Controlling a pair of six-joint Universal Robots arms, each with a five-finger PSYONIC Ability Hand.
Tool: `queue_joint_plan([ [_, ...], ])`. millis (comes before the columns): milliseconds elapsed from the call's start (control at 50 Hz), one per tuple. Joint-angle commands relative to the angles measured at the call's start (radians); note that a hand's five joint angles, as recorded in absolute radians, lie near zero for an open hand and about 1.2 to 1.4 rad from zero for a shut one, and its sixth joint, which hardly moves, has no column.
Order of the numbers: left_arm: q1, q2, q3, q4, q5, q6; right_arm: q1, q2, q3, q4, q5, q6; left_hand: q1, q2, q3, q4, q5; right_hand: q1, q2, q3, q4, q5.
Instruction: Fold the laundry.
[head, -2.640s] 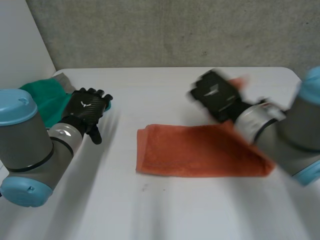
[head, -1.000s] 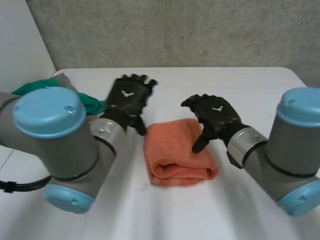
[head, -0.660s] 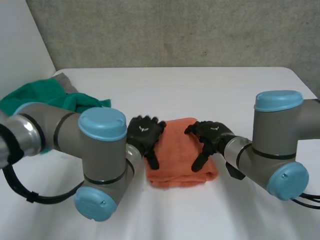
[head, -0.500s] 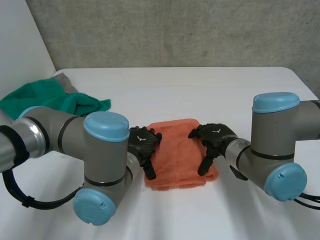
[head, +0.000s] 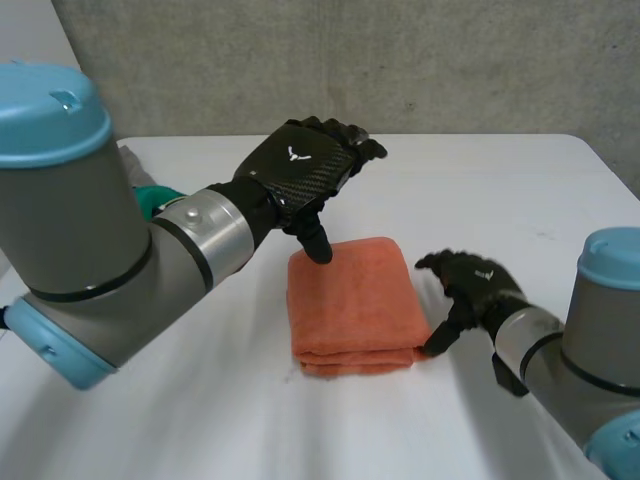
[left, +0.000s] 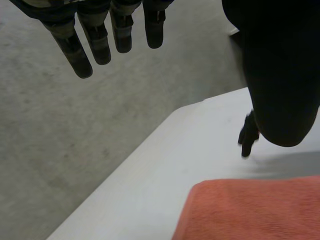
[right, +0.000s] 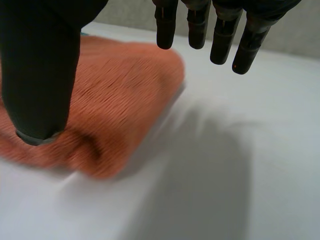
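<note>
Folded orange towel (head: 355, 300) lies below the left hand (head: 300, 165), beside the right hand (head: 470, 285); both hands' fingers are straight, holding nothing. The left arm (head: 150, 260) half-hides the green cloth (head: 152, 198).

Bench (head: 500, 190): open surface along the far side and the near edge.
Obstacles:
- Folded orange towel (head: 352, 300), mid-bench.
- Left hand (head: 300, 170), hanging over the towel's far left corner.
- Right hand (head: 468, 288), just beside the towel's right edge.
- Green cloth (head: 152, 198), far left, behind the left arm (head: 120, 260).

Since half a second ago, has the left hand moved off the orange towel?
Yes. The left hand has lifted from the left edge of the towel and now hangs open above its far edge.
</note>
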Motion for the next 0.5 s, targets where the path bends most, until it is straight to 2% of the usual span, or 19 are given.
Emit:
queue_joint_plan([
  [20,0.032,-0.001,0.005,-0.034,0.073,0.000,0.011,0.082,0.009,0.000,-0.080,0.088,-0.011,-0.014,-0.022,-0.016,-0.038,0.039,0.018,0.027,0.008,-0.001],
  [240,0.032,-0.016,-0.009,-0.034,0.073,0.000,0.021,0.171,-0.074,-0.003,-0.083,0.133,-0.011,-0.014,-0.022,-0.016,-0.038,0.110,0.088,0.097,0.079,0.070],
  [500,0.035,-0.018,-0.023,-0.034,0.073,-0.003,0.056,0.225,-0.168,-0.028,-0.077,0.168,-0.011,-0.014,-0.022,-0.016,-0.038,0.500,0.478,0.488,0.469,0.460],
])
